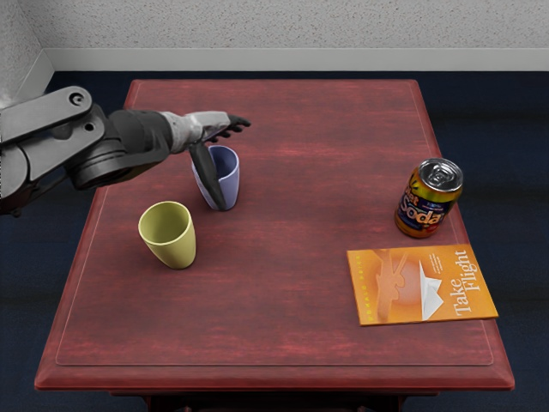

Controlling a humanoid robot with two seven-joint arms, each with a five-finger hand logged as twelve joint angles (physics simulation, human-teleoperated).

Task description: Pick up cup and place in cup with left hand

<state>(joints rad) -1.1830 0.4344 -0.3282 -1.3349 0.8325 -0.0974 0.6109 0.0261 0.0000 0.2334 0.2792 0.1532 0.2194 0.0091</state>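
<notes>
- Nearest the camera on the tabletop, an orange book [420,286] is laid flat at the near right, with the title "Take Flight" printed sideways on its cover and a white folded-paper shape pictured beside it. Its right side is set along the edge of the red wooden table [214,376].
- Beyond the book, a soda can [429,199] is stood upright near the right edge, its silver top turned up and its dark, colourful label partly shown.
- On the left part of the table, the yellow-green cup [176,243] is placed upright, mouth up, apart from the other cup and nearer the camera.
- Just behind it and a little to the right, the purple-blue cup [229,178] is seen upright on the table, partly hidden by a dark thumb. Neither cup is nested in the other.
- From the left edge, the grey and black left arm [86,146] is extended across the table, and the left hand [208,133] is held at the purple-blue cup.
- Its fingers [235,125] are stretched out nearly straight above the far side of the rim, well spread from the thumb, which is pointed down across the cup's near side. No closed grip is shown; whether the cup is touched cannot be told.
- Behind the table, dark blue flooring [489,112] and a speckled pale wall [274,24] are seen.
</notes>
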